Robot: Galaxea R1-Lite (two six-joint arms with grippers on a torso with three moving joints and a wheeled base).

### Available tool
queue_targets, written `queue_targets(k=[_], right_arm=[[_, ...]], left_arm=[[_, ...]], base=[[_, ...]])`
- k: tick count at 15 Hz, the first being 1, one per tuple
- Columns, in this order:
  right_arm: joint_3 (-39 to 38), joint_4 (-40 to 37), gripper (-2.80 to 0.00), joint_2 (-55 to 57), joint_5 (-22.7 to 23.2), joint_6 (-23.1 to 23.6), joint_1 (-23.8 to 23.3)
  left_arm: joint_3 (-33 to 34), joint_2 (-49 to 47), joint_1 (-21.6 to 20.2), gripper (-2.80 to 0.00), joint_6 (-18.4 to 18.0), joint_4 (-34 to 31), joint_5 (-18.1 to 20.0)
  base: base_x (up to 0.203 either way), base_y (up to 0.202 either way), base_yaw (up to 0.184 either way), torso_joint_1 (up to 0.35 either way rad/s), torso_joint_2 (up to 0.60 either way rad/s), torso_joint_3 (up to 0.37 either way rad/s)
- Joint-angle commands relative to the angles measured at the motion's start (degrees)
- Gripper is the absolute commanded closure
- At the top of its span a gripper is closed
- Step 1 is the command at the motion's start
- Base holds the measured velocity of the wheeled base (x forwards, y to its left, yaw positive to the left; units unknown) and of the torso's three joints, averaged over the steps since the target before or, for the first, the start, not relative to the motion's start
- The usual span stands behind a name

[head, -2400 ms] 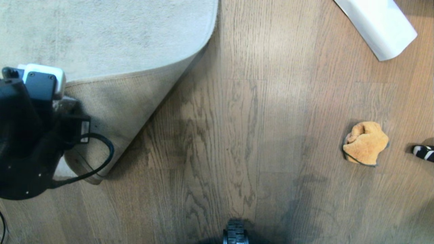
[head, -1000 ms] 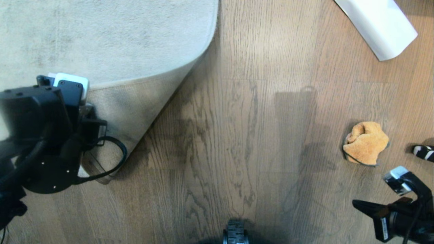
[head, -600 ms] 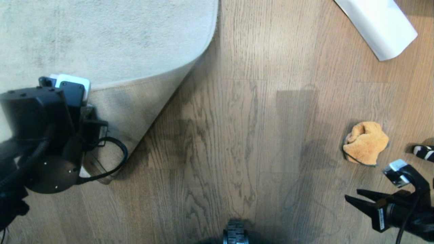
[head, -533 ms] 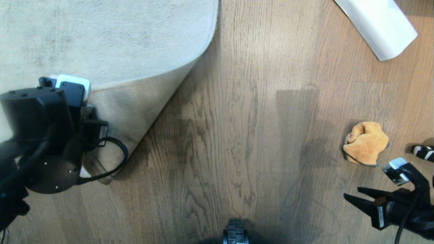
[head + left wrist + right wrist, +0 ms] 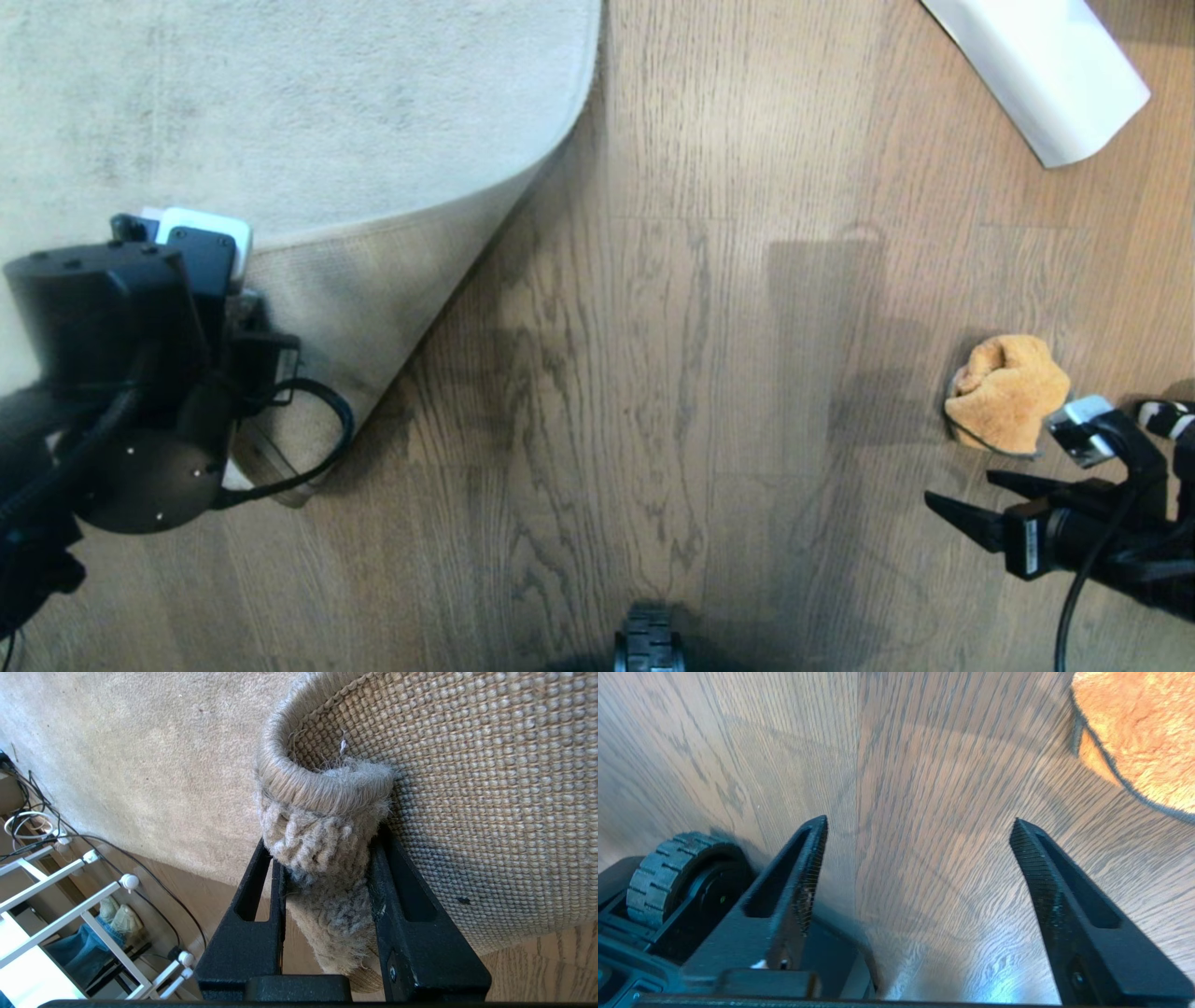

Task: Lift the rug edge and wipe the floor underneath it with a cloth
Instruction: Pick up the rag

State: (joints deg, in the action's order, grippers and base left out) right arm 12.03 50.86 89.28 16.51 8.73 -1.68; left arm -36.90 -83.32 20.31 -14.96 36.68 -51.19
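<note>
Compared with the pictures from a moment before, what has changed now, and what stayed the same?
The right gripper came into view low on the right, moved up beside the cloth, and its jaws, first shut, spread open on nothing. The left gripper shifted slightly with the lifted rug edge, which it still clamps. Cloth, white roll and floor unchanged.

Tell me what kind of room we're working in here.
Probably a lived-in home room: wood-plank floor, a large pale rug, and in the left wrist view, cables and a white frame along its far edge.
</note>
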Motion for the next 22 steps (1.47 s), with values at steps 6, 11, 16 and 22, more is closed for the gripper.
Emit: queue_targets(k=[6, 11, 16, 22], right_arm=[[0.51, 1.25, -2.8, -0.85, -1.06, 0.47, -3.39], [5.55, 4.14, -2.8, 2.21, -2.62, 0.41, -4.73], [6.78, 4.79, -2.8, 3.01, -2.62, 0.34, -4.83], [6.86, 10.33, -2.8, 6.15, -2.54, 0.42, -8.95]], left_arm=[[-0.01, -1.05, 0.02, 0.0, -0.07, 0.23, -0.23], [-0.05, -1.76, 0.08, 0.0, 0.63, 0.23, -0.23], [-0.09, -1.91, -0.01, 0.0, 0.72, 0.23, -0.27], [-0.01, -2.11, 0.08, 0.0, 0.98, 0.23, -0.32]], base=[[0.0, 0.0, 0.0, 0.0, 0.0, 0.0], [0.0, 0.0, 0.0, 0.0, 0.0, 0.0], [0.0, 0.0, 0.0, 0.0, 0.0, 0.0], [0.0, 0.0, 0.0, 0.0, 0.0, 0.0]])
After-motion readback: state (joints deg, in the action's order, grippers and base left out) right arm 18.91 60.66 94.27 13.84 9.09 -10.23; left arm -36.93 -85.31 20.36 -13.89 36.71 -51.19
